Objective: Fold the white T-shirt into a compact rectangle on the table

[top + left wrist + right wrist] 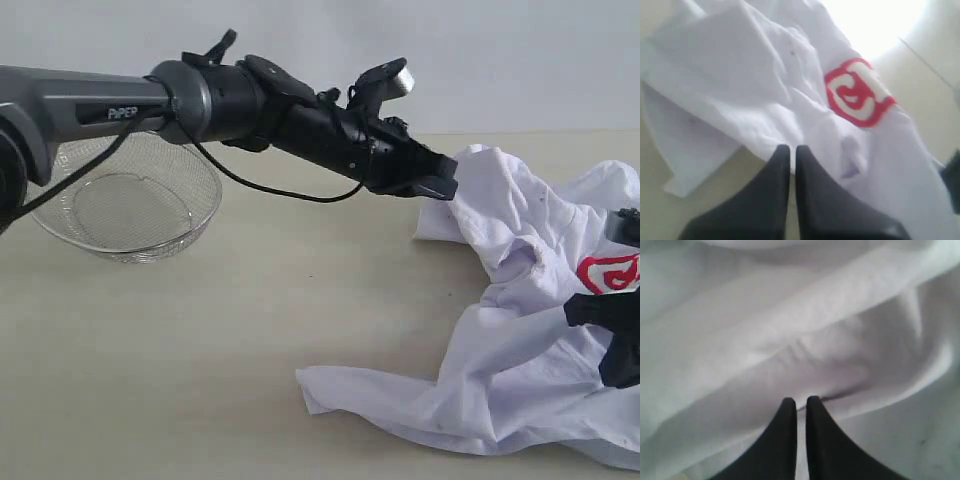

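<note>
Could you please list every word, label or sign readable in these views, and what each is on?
"PiPER": white print on the grey left arm.
Red block lettering on the white T-shirt: crumpled and partly hidden, not readable.
No other text visible.

Round silver wire-mesh basket point(190, 205) sitting upright at the far left of the exterior view, mouth facing up, flat base showing through its see-through side, plain pale wall point(500, 60) running behind.
</note>
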